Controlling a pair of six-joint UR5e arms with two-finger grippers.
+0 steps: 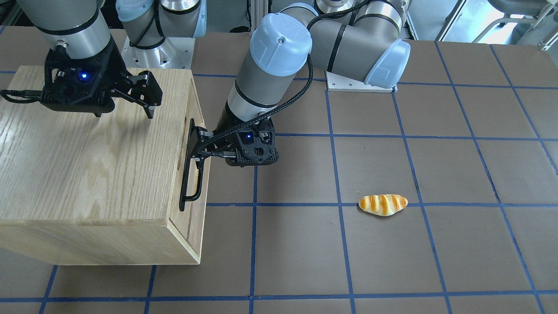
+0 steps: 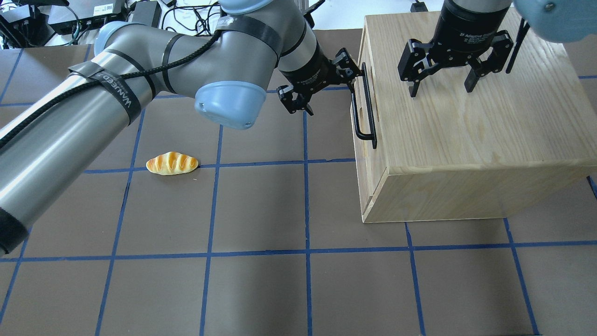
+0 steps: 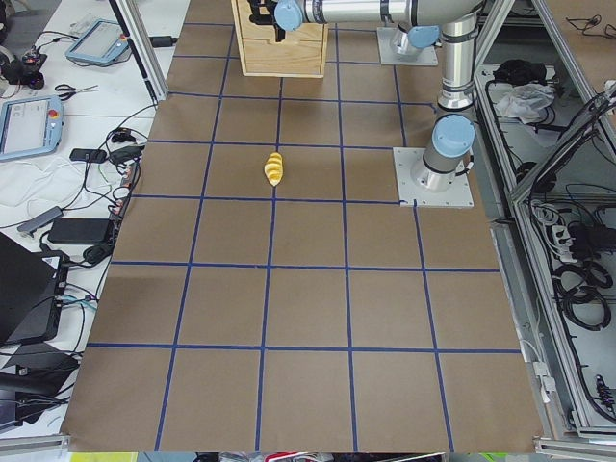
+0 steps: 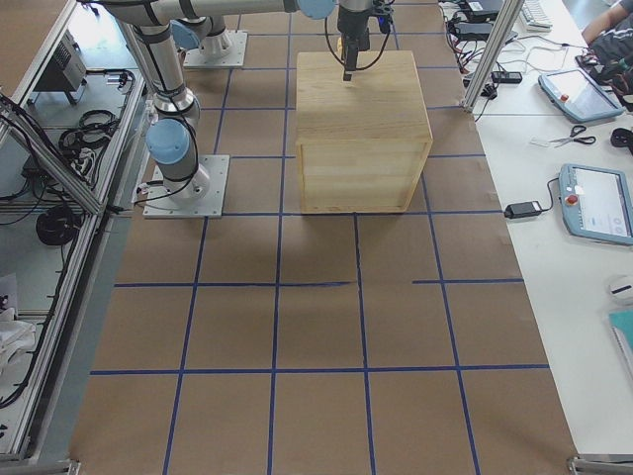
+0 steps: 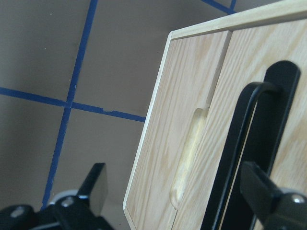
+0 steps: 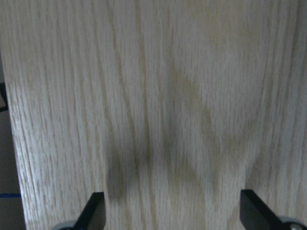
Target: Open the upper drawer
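Observation:
The upper drawer (image 5: 259, 43) is a light oak panel with a long black bar handle (image 5: 235, 158). It sits flush in the oak cabinet (image 2: 466, 126), and its front (image 2: 375, 158) faces the table's middle. My left gripper (image 2: 332, 91) is open at the handle's (image 2: 366, 109) far end. In the left wrist view the bar lies between the fingertips (image 5: 261, 187), close to the right one. In the front-facing view the gripper (image 1: 216, 155) reaches the handle (image 1: 190, 170) from the side. My right gripper (image 2: 440, 88) hangs open just above the cabinet top (image 6: 153, 96).
A bread roll (image 2: 172, 163) lies on the brown mat on the robot's left side, well away from the cabinet; it also shows in the front-facing view (image 1: 382, 204). Blue tape lines grid the table. The arm bases stand at the back edge.

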